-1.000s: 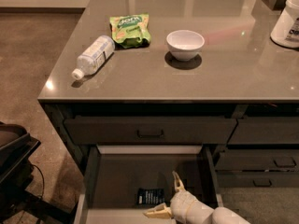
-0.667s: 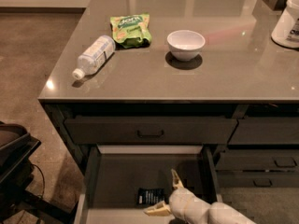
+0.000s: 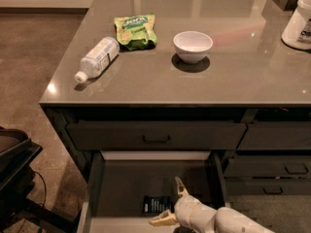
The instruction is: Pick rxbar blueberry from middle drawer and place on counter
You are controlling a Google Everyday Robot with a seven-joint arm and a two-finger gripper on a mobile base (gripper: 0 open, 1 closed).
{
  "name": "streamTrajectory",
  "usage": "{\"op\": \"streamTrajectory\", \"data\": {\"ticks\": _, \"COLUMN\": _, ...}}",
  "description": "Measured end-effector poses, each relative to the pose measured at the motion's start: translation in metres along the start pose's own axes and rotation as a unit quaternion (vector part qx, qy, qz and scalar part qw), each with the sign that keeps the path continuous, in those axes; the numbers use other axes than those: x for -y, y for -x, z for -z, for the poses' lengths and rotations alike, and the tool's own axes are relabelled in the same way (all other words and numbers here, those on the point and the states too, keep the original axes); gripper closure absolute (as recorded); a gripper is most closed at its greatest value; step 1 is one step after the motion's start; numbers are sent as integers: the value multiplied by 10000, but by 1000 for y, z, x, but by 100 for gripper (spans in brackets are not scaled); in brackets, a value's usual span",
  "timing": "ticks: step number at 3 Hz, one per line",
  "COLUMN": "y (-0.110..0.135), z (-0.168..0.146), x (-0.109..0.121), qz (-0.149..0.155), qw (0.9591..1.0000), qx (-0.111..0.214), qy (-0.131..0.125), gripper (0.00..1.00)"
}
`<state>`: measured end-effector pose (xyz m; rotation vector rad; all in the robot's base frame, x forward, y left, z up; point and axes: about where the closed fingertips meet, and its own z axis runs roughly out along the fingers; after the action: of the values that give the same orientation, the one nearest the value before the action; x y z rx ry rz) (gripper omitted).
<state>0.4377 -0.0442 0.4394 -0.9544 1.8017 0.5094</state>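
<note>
One broad bench [image 3: 233,76] fills the top of our view, a glossy grey-brown stone slab over dark cabinetry. Right under its front edge we see a closed drawer front [image 3: 204,136] with a black bar handle. Below that the middle drawer [image 3: 121,183] stands open toward us, with a smooth grey floor, dark side walls and a pale rim across the back. More closed drawer fronts [image 3: 272,169] stack up to its right.

Up on the bench, a white container [image 3: 297,23] sits at the far right edge, partly cut off. A clear water bottle [image 3: 97,59] lies on its side near the left edge, cap pointing toward the front corner. Just behind it lies a green crinkled snack pouch [image 3: 135,31], and a white bowl [image 3: 193,45] stands upright near the middle, well apart from the bottle.

Down in the drawer, a pale arm [image 3: 233,222] reaches in from the bottom right corner. Its gripper [image 3: 168,204] hangs low over the front of the drawer floor. The jaws are spread wide and hold nothing, one pointing toward the drawer's back, the other pointing left along the front.

And there is the rxbar blueberry [image 3: 154,204], a small dark wrapper with white lettering. It lies flat on the drawer floor near the front, in the gap between the jaws. We cannot tell whether either jaw touches it.
</note>
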Motion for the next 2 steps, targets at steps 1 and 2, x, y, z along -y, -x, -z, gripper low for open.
{"op": "streamTrajectory", "data": {"ticks": 1, "y": -20, "z": -28, "x": -6, "qz": 262, "qw": 9986, "qx": -333, "qy": 306, "gripper": 0}}
{"op": "streamTrajectory", "data": {"ticks": 2, "y": -21, "z": -29, "x": -7, "qz": 248, "qw": 9987, "qx": -334, "qy": 307, "gripper": 0}}
